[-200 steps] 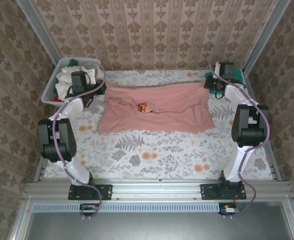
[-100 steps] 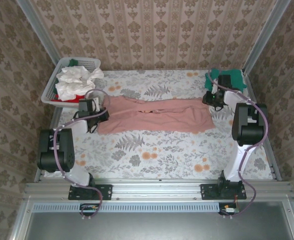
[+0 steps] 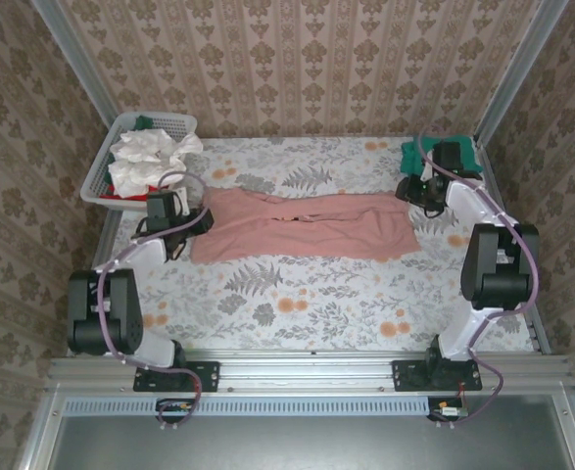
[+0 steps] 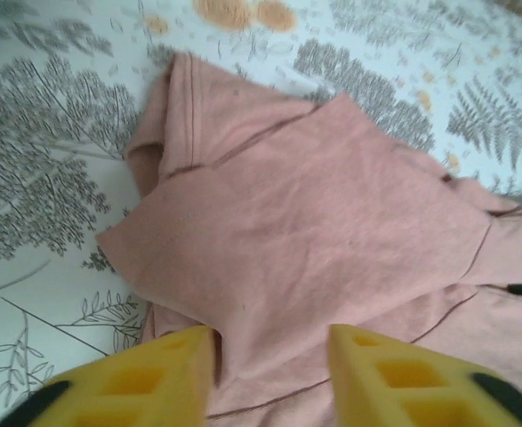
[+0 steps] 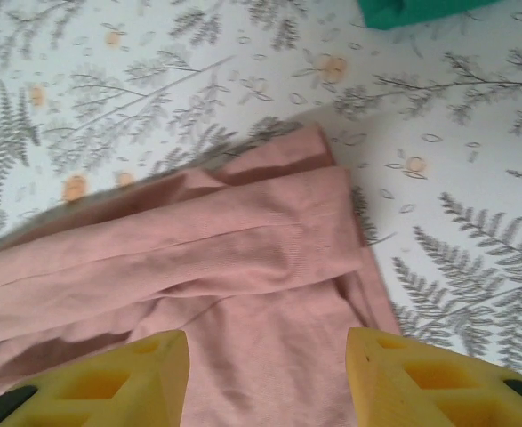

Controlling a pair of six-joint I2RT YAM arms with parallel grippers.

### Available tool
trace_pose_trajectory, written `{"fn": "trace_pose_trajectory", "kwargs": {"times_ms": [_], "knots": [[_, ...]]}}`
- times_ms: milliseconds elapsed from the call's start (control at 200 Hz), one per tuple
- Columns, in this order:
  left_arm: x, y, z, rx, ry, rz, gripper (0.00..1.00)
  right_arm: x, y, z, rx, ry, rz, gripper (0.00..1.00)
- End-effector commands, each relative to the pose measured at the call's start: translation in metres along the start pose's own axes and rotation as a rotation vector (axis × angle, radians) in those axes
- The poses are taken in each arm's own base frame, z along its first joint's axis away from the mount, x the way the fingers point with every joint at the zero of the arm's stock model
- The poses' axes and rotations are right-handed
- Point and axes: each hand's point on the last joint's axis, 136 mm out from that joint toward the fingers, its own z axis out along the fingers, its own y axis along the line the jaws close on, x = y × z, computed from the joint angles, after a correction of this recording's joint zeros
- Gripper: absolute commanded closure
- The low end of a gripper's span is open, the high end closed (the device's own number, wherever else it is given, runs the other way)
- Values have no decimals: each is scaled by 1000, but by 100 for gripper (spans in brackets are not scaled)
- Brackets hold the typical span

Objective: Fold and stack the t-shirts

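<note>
A dusty-pink t-shirt [image 3: 302, 227] lies folded into a long band across the middle of the table. My left gripper [image 3: 187, 227] hovers at its left end, jaws open and holding nothing. The left wrist view has the yellow fingers [image 4: 145, 374] apart over the pink t-shirt [image 4: 314, 205], above a folded sleeve. My right gripper [image 3: 416, 193] stands open at the right end. Its fingers [image 5: 421, 374] spread wide above the layered pink t-shirt [image 5: 243, 267]. A teal-green t-shirt [image 3: 414, 152] lies at the far right corner, partly behind the right arm, and the same teal-green t-shirt [image 5: 403, 11] appears in the right wrist view.
A white slatted basket [image 3: 96, 176] at the far left holds a crumpled white shirt [image 3: 145, 157] and a red one [image 3: 135, 193]. Metal frame rails border the table. Bare floral tablecloth [image 3: 307, 304] lies between the shirt and the arm bases.
The pink shirt, its far edge held up a second ago, was folded in half by both grippers. Both have now let go and opened, and each has backed slightly off its end.
</note>
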Motion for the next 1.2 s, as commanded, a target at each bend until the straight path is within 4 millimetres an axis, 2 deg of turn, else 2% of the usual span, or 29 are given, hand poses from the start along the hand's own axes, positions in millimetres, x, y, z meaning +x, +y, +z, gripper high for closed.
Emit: {"fn": "trace_pose_trajectory", "kwargs": {"times_ms": [0, 90, 120, 215, 250, 300, 405, 490, 585, 630, 660, 705, 750, 845, 920, 1045, 1195], "knots": [[-16, 1, -17, -41, -43, 20, 49, 7, 15, 16, 8, 29, 7, 46], [-30, -8, -9, -48, -34, 71, 36, 2, 27, 33, 16, 54, -42, 42], [-32, -12, -1, -46, -8, 98, 33, 0, 29, 40, 30, 61, -55, 41], [-34, -24, 31, -20, 98, 147, 31, -4, 40, 62, 25, 90, -102, 40], [-33, -26, 42, -8, 125, 154, 30, 3, 40, 68, 49, 119, -117, 40], [-33, -31, 57, 19, 156, 171, 22, 6, 42, 77, 71, 137, -146, 40], [-23, -37, 82, 36, 251, 206, 22, 18, 42, 90, 127, 193, -192, 41], [-16, -42, 95, 55, 295, 230, 32, 24, 40, 93, 147, 208, -210, 45], [-12, -47, 98, 90, 312, 235, 44, 27, 39, 89, 151, 213, -216, 53], [-10, -51, 98, 113, 309, 243, 47, 29, 40, 87, 142, 210, -224, 55], [-8, -52, 99, 123, 320, 247, 46, 30, 41, 86, 137, 207, -230, 58], [-3, -54, 100, 142, 353, 254, 38, 31, 41, 84, 131, 213, -237, 62], [2, -50, 102, 122, 391, 257, 37, 34, 40, 83, 137, 226, -242, 64], [11, -45, 100, 96, 436, 268, 34, 37, 40, 77, 148, 221, -256, 63], [15, -49, 95, 120, 435, 272, 34, 40, 42, 73, 144, 214, -273, 63], [21, -51, 85, 131, 454, 273, 42, 44, 43, 68, 150, 211, -296, 62], [36, -45, 77, 134, 501, 262, 61, 58, 36, 70, 175, 236, -316, 61]]}}
